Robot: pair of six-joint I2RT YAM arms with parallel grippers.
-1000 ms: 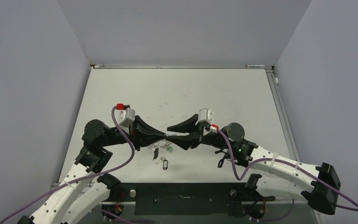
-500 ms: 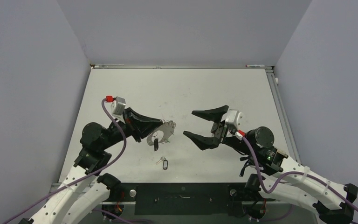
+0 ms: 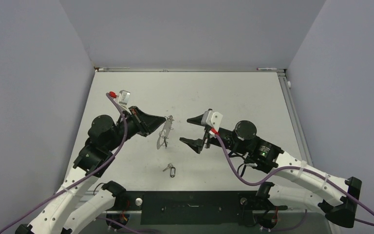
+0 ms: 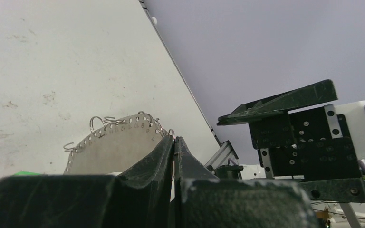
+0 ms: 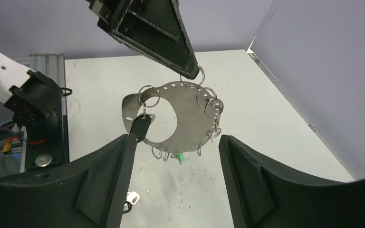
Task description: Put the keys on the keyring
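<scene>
Steel keyring plate (image 5: 190,118) | hangs upright from left tool (image 5: 190,76) | fob (image 5: 139,128) points down

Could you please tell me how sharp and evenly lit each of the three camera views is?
Top external: soft, even light, faint shadows, all sharp. Left wrist: the left gripper is dark and blurred up close; the ringed metal plate beyond it is clearer. Right wrist: the plate is crisp, without glare; the right gripper is dark and soft at the edges.
</scene>
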